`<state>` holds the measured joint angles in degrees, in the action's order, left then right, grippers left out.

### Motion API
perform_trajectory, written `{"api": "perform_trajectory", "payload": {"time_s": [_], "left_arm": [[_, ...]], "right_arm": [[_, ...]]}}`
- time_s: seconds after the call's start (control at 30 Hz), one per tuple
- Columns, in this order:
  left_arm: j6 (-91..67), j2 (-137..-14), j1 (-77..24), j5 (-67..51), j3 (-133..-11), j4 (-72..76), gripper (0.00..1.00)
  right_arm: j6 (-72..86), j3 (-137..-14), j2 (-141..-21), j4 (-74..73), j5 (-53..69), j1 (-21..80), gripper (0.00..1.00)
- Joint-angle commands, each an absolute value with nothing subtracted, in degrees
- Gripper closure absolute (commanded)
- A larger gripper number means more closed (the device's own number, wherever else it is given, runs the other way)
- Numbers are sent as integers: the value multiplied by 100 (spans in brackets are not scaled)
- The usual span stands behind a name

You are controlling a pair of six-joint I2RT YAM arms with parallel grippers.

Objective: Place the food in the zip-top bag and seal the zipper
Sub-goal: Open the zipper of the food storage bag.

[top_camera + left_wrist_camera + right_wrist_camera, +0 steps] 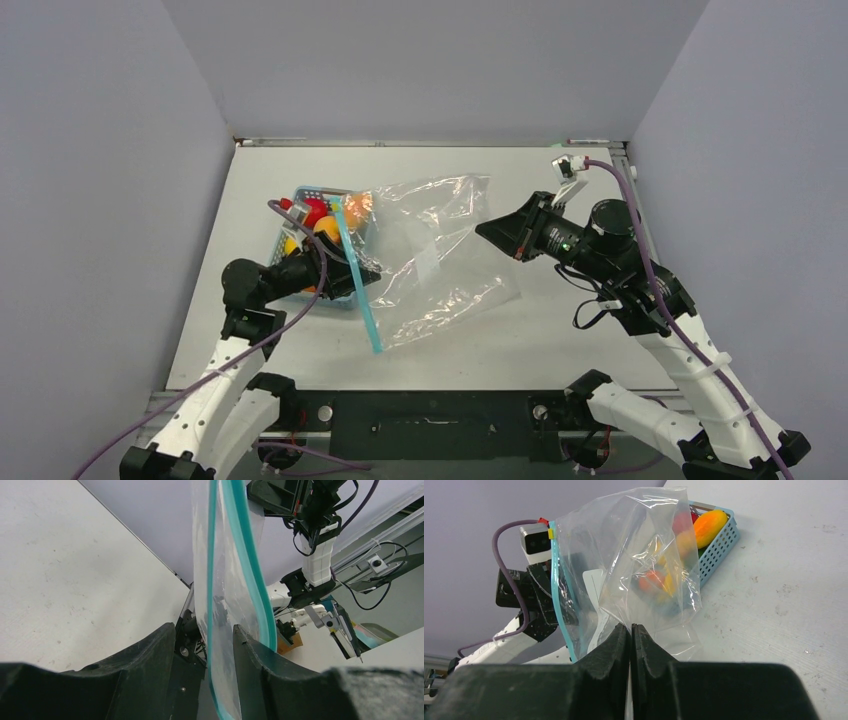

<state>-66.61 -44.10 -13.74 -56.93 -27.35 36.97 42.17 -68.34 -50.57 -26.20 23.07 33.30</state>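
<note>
Bag-opening step, no loading yet. The left gripper [204,632] has its jaws apart, one either side of the zipper [370,320] at the mouth of the zip-top bag [440,250], with a gap showing, so nothing is clamped. I can't tell whether one lip or both sits between them. The right gripper [630,630] has its jaws pressed shut, and it looks pinched on the bag's closed far end, holding the plastic up off the worktop [560,330]. The bag is stretched between the two arms, mouth toward the left arm. The food [325,228] sits in the light-blue basket [719,542] just behind the mouth, and none is obviously inside the bag. Next, I think, the left jaws should close on a single lip and pull it away to spread the mouth. Catching both lips would keep it shut, and the thin plastic may slip.
</note>
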Motion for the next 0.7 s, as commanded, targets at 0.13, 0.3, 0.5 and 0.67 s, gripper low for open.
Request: {"api": "perform_trajectory", "payload": {"time_s": [0.13,0.3,0.5,0.67], "left_arm": [[-6251,-4129,-1379,-5789,-2856,3333,61],[-6240,-4075,-1375,-5780,-2839,3313,68],[-6231,-3990,-1371,-5781,-2825,3287,81],[-6214,-3932,-1376,-5748,-2838,3262,100]], "right_arm": [[4128,-6967,-5010,-2471,2048,3278,95],[4111,-6969,-4980,-2502,1960,3278,95],[4085,-6956,-4932,-2566,1840,3278,95],[4066,-6904,-4931,-2596,1794,3278,95]]}}
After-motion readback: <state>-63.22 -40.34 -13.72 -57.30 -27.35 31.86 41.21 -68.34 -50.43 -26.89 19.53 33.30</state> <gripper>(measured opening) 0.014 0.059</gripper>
